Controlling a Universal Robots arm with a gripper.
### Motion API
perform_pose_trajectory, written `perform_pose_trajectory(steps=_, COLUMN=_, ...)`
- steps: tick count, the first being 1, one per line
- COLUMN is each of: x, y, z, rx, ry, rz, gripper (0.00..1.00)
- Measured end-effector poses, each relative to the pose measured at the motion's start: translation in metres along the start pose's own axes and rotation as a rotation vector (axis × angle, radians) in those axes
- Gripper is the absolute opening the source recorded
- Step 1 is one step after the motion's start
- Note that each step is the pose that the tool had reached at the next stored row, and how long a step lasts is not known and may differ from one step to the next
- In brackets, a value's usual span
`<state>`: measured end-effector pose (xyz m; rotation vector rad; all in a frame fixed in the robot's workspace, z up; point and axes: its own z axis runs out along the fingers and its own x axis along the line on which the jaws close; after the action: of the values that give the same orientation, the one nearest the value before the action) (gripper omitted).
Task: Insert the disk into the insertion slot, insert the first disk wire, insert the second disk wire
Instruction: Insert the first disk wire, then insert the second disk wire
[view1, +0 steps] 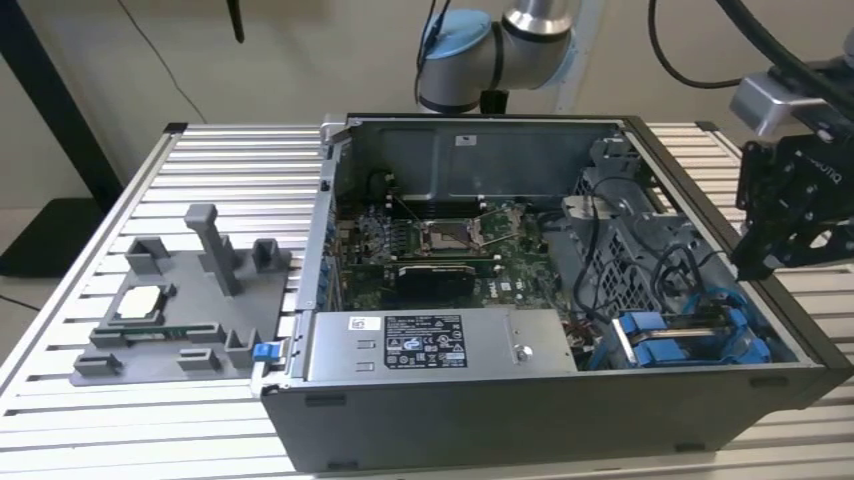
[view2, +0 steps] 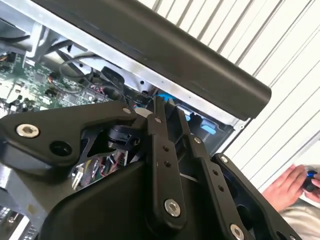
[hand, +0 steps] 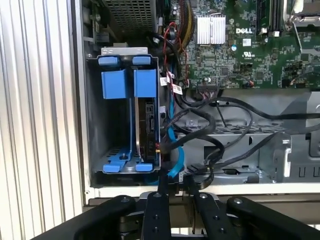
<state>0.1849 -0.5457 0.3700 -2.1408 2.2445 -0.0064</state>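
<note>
Here, gripper (view1: 750, 264) near insertion slot (hand: 93, 120), disk (hand: 146, 126) inside

Print too small to read covers the black-and-white label (view1: 424, 343) on the grey metal power-supply box (view1: 534, 345) and a small white sticker (view1: 466, 139) on the grey case wall (view1: 400, 150); white lettering (hand: 244, 31) marks the green circuit board (hand: 260, 55).

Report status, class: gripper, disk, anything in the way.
Gripper above case edge, next to insertion slot. Disk sits in the slot. Black and blue cables bunched beside it. A hand outside the case.
</note>
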Motion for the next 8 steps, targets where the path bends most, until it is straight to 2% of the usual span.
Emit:
perform_pose_trajectory(steps=1, x=0.0016, y=-0.0007, z=0.0001, rx=-0.0016, ry=-0.0093, rz=0.000, gripper=1.00)
perform_pose_trajectory(steps=3, x=0.0053, y=-0.0021, z=0.0003, rx=-0.0074, ry=-0.0210, rz=0.001, gripper=1.00)
perform_pose_trajectory(steps=6, x=0.0095, y=-0.0025, z=0.0015, rx=-0.0137, ry=-0.0344, rz=0.002, gripper=1.00)
perform_pose_trajectory(steps=7, x=0.0102, y=-0.0026, z=0.0020, rx=-0.0144, ry=-0.0412, rz=0.002, gripper=1.00)
perform_pose_trajectory(steps=8, x=0.0107, y=-0.0027, z=0.0024, rx=-0.0150, ry=-0.0512, rz=0.002, gripper=1.00)
